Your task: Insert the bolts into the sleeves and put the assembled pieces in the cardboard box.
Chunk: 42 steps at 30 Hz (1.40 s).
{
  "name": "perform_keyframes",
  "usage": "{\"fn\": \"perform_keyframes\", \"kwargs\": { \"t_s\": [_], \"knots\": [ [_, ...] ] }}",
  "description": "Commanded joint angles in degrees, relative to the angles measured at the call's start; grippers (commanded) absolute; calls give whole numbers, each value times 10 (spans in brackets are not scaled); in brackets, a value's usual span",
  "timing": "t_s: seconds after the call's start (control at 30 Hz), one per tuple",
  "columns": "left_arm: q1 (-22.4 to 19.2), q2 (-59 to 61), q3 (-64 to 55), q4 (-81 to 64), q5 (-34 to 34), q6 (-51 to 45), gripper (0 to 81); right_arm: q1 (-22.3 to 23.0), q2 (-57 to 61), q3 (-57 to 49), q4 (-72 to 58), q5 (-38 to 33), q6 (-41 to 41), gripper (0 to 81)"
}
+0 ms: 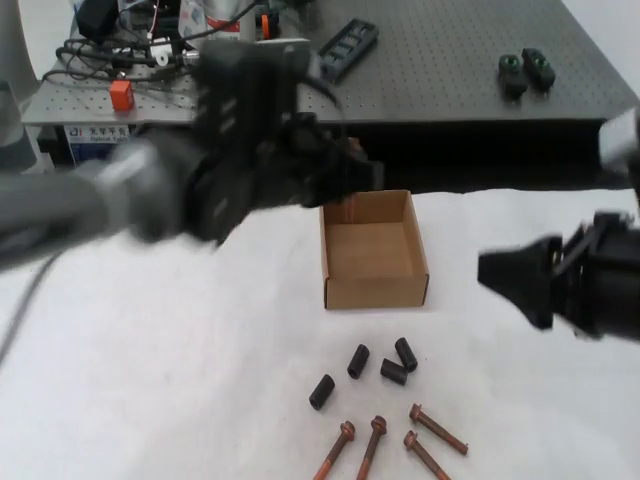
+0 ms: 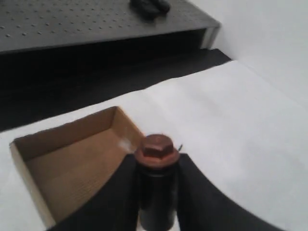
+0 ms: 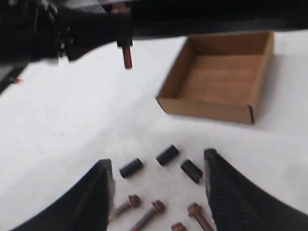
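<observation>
Over the far-left corner of the cardboard box, high view: left gripper, its arm lying across from the left side. Box sits mid-tabletop on the white sheet, open side up. Right gripper hangs off to the box's right, above the sheet and apart from the box. Toward the near edge are 4 loose sleeves in a cluster. 4 loose bolts lie in a row closest to that edge, well apart from both grippers.

Left wrist view: fingers closed narrow on an assembled piece, i.e. a black sleeve w/ a bolt's hex head on top, held upright. Box lies just beyond it. Can't tell whether the piece is over the box's inside or its rim.

Right wrist view: right gripper's fingers spread wide, above the loose sleeves & bolts on the sheet. 3 sleeves and some bolt heads show between them. Farther off, the left gripper holds the piece w/ the bolt shank pointing down, beside the box's corner.
</observation>
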Motion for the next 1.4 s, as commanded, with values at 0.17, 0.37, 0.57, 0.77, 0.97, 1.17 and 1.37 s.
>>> {"fn": "perform_keyframes", "kwargs": {
  "t_s": [0.17,0.37,0.57,0.77,0.97,1.17,1.37],
  "knots": [
    [0,264,-397,332,-44,64,6,7,18,-3,72,38,-11,419],
    [0,381,-557,471,-73,64,6,7,40,-3,85,38,-11,419],
    [0,394,-567,491,-82,63,6,7,94,-6,111,51,-44,419],
    [0,393,-567,508,-82,63,90,45,198,-28,108,103,-92,408],
    [0,386,-567,525,-82,63,328,74,329,-113,81,126,-108,391],
    [0,307,-567,563,-159,92,330,74,454,-219,101,126,-118,391],
    [11,208,-567,616,-253,114,330,89,529,-296,121,163,-154,391]
  ]
}}
